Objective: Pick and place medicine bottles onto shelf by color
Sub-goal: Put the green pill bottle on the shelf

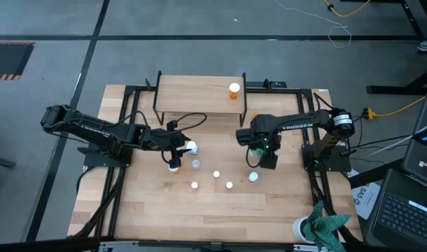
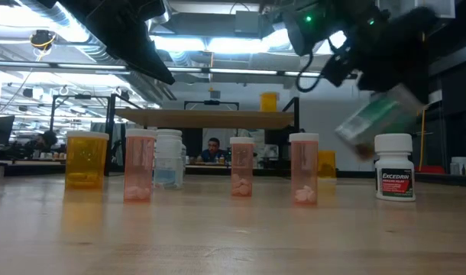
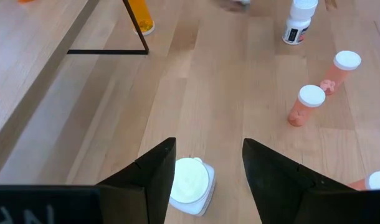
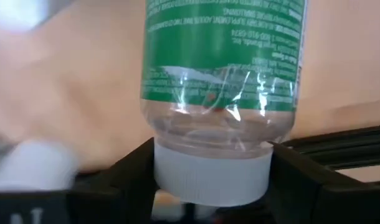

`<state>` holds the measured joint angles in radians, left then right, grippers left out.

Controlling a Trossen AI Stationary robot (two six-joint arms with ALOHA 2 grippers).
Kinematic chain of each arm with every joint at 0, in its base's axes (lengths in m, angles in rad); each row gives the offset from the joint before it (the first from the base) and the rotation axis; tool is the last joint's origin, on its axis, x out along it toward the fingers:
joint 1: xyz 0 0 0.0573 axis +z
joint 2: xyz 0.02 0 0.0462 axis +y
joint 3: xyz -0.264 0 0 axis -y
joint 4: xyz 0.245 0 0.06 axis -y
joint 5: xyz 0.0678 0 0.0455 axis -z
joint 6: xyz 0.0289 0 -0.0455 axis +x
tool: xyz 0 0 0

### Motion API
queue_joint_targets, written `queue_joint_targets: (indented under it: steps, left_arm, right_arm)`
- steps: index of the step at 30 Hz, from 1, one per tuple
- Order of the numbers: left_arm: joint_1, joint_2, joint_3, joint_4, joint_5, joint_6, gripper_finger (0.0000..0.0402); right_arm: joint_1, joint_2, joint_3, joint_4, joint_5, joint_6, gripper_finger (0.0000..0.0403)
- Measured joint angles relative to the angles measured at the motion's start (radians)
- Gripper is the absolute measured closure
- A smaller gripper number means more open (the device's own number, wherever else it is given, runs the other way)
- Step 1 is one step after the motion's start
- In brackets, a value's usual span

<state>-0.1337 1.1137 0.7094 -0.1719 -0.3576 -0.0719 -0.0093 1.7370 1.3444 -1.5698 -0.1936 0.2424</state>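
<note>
My right gripper is shut on the large green-labelled bottle and holds it above the table right of the shelf. One amber bottle stands on the shelf. My left gripper is part open high over the table, and a white-capped white bottle is seen between its fingers, close to one of them. Several orange bottles stand in a loose row on the table, with a white Excedrin bottle at the right end. My right gripper pinches the green bottle's white cap between its two fingers, one on each side of the cap. The bottle's body reaches away from the fingers. It is lifted clear of the table and tilted, as the low view shows.
The shelf's black wire legs stand near my left gripper, with an amber bottle by one leg. A white pot with a green plant sits at the near right corner. Bare wood lies along the near edge.
</note>
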Motion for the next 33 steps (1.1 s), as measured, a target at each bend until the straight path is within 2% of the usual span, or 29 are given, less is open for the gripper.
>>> queue_joint_targets:
  steps: [3,6,11,24,33]
  left_arm:
    - [0.0,0.0,0.0,0.0,0.0,0.0,0.0221]
    - [0.0,0.0,0.0,0.0,0.0,0.0,0.0221]
    - [0.0,0.0,-0.001,0.0,0.0,0.001,0.0221]
    - [0.0,0.0,-0.001,0.0,0.0,0.001,0.0221]
    - [0.0,0.0,-0.001,0.0,0.0,0.001,0.0221]
  right_arm:
    - [0.002,-0.003,-0.032,-0.001,-0.091,0.003,0.0168]
    - [0.005,-0.003,-0.053,-0.001,-0.069,0.046,0.0168]
    - [0.007,-0.003,-0.076,-0.001,-0.13,0.107,0.0168]
    - [0.134,-0.003,-0.221,-0.001,-0.445,0.251,0.0168]
    - [0.19,-0.003,-0.36,-0.002,-0.523,0.308,0.0158]
